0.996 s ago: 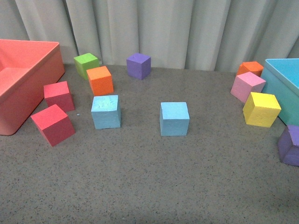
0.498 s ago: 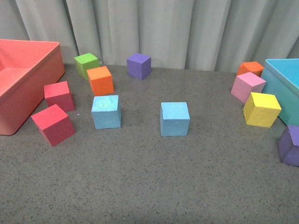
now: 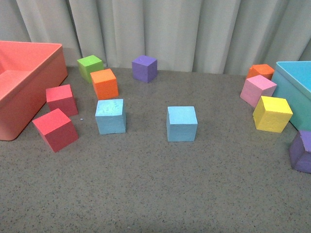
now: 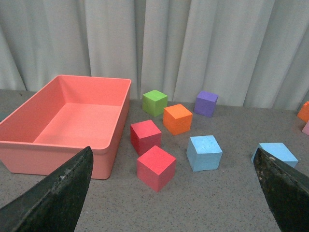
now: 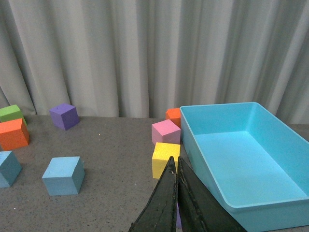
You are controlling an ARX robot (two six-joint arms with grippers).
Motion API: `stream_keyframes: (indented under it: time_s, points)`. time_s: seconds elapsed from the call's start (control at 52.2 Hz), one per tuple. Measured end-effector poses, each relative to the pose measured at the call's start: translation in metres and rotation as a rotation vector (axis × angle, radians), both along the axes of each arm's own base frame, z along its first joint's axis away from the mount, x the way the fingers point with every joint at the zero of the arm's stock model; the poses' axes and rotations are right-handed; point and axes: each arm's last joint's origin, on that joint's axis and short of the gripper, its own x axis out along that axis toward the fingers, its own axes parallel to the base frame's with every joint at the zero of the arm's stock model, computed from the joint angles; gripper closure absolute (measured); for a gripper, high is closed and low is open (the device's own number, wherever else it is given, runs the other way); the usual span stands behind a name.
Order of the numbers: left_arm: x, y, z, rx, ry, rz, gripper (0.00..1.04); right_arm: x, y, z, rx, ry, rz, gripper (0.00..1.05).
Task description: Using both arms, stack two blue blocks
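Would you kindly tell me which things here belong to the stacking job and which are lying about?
Job: left sky-blue foam cube; right sky-blue foam cube; left gripper; right gripper.

Lying about: red foam cubes, orange foam cubes, purple foam cubes, green foam cube, pink foam cube, yellow foam cube, salmon plastic bin, turquoise plastic bin.

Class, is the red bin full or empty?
Empty: in the left wrist view the red bin shows only its bare floor and walls, with nothing inside.
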Motion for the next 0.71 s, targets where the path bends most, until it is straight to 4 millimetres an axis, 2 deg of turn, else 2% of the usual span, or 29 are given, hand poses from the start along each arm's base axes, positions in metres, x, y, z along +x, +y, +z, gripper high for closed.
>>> stream_keyframes:
  time_s: [0.364,0.479,0.632,0.67,0.709]
  points:
    - [0.000,0.000,0.000,0.000,0.000,0.000,0.07,-0.008,0.000,0.000,0.000,-0.001,0.000,1.04]
    - [0.000,0.000,0.000,0.000,0.000,0.000,0.07,-0.018,0.000,-0.003,0.000,0.008,0.003,1.04]
    - [0.000,0.000,0.000,0.000,0.000,0.000,0.07,-0.019,0.000,-0.003,0.000,0.006,0.003,1.04]
    - [0.000,0.000,0.000,0.000,0.000,0.000,0.07,-0.019,0.000,-0.003,0.000,0.006,0.003,0.99]
    - [0.000,0.000,0.000,0.000,0.000,0.000,0.07,-0.019,0.000,-0.003,0.000,0.005,0.003,0.91]
